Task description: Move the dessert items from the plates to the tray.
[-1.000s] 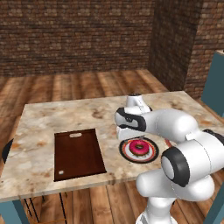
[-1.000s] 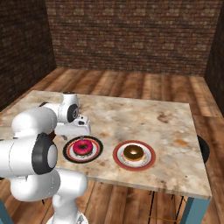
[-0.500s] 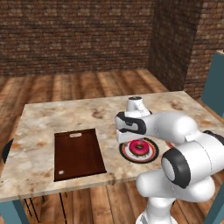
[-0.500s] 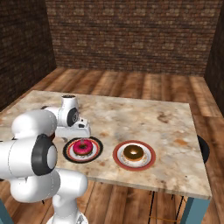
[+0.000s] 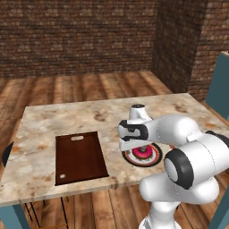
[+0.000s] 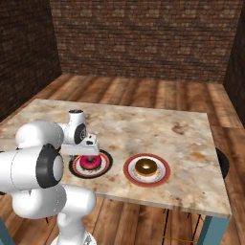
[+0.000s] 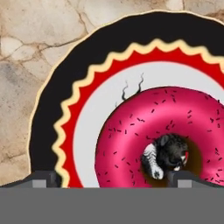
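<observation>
The hand hides part of the pink doughnut (image 5: 143,153) in the left base view. In the hand view, the black-rimmed plate (image 7: 48,109) is cut off at the right and bottom edges.

Marble table (image 5: 58,118) bears a tray (image 5: 79,156) and two plates (image 6: 146,178)

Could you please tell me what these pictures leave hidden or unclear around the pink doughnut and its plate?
- Pink doughnut: in the hand view, its lower part is cut off at the bottom.
- Black-rimmed plate: left base view, partly hidden behind the arm.
- End effector: right base view, too small to tell whether the fingertips touch the doughnut.
- Plate's centre pattern: mostly covered by the doughnut.
</observation>
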### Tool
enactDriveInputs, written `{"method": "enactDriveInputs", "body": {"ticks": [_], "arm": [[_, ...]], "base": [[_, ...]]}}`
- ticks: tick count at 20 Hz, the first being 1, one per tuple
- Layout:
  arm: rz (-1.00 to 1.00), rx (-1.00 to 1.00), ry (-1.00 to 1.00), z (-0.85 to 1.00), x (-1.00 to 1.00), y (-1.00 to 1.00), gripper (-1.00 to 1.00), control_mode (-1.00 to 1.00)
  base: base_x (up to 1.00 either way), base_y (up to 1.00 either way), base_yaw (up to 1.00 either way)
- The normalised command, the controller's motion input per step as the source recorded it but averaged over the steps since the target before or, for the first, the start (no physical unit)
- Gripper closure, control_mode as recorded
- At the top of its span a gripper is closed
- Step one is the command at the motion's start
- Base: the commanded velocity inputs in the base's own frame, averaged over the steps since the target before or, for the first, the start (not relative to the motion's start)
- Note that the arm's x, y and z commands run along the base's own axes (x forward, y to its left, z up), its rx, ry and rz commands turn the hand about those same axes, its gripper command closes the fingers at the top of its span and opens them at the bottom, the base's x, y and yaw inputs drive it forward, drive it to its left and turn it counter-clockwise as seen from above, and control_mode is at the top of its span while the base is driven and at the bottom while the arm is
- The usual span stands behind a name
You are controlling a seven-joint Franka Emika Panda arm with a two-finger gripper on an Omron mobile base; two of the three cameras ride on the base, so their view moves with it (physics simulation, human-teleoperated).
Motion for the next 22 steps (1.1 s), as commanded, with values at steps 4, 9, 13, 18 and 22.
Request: {"method": "enactDriveInputs", "body": {"ticks": [4, 9, 13, 18, 22], "arm": [[0.0, 0.0, 0.0, -0.21, 0.0, 0.0, -1.0, -1.0], [0.0, 0.0, 0.0, -0.17, 0.0, 0.0, -1.0, -1.0], [0.0, 0.0, -0.02, -0.15, 0.0, 0.0, -1.0, -1.0], [0.0, 0.0, 0.0, -0.12, 0.0, 0.02, -1.0, -1.0], [0.0, 0.0, 0.0, 0.0, 0.0, 0.0, -1.0, -1.0]], "base": [[0.0, 0.0, 0.0], [0.0, 0.0, 0.0], [0.0, 0.0, 0.0], [0.0, 0.0, 0.0], [0.0, 0.0, 0.0]]}}
